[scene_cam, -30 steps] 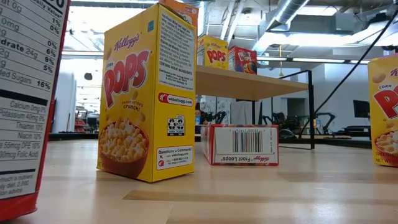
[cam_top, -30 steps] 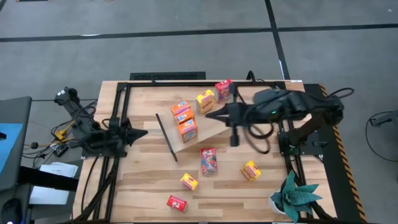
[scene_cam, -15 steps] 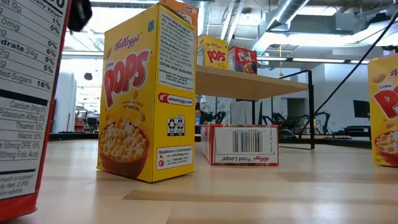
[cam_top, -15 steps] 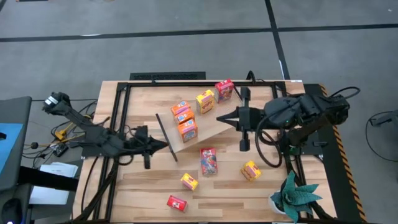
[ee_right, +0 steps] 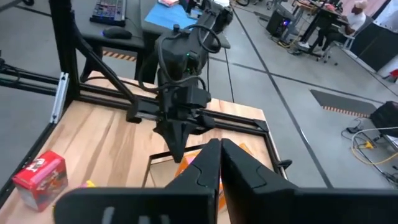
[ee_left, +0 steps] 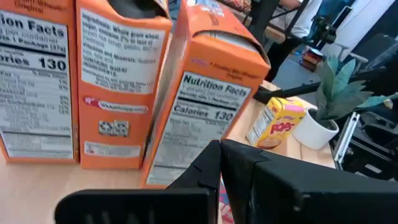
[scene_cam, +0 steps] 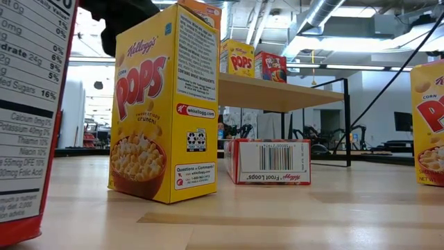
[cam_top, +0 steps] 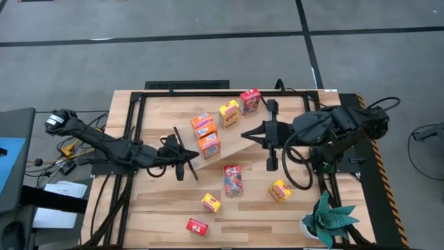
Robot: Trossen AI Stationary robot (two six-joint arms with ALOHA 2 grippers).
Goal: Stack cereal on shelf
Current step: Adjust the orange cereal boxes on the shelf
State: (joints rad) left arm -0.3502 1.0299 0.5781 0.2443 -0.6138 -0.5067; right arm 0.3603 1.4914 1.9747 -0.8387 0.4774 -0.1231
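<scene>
Cardboard cereal boxes (cam_top: 209, 145): light, stiff, crushable; best pinched across narrow sides. Five sit on shelf (cam_top: 233, 149), four on surface (cam_top: 159, 201) near it. Left gripper (cam_top: 186, 157) and right gripper (cam_top: 247, 132) flank shelf, fingers clenched, empty.

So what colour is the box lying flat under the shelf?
The flat cardboard cereal box is red with a white barcode end, clearest in the low view.
</scene>
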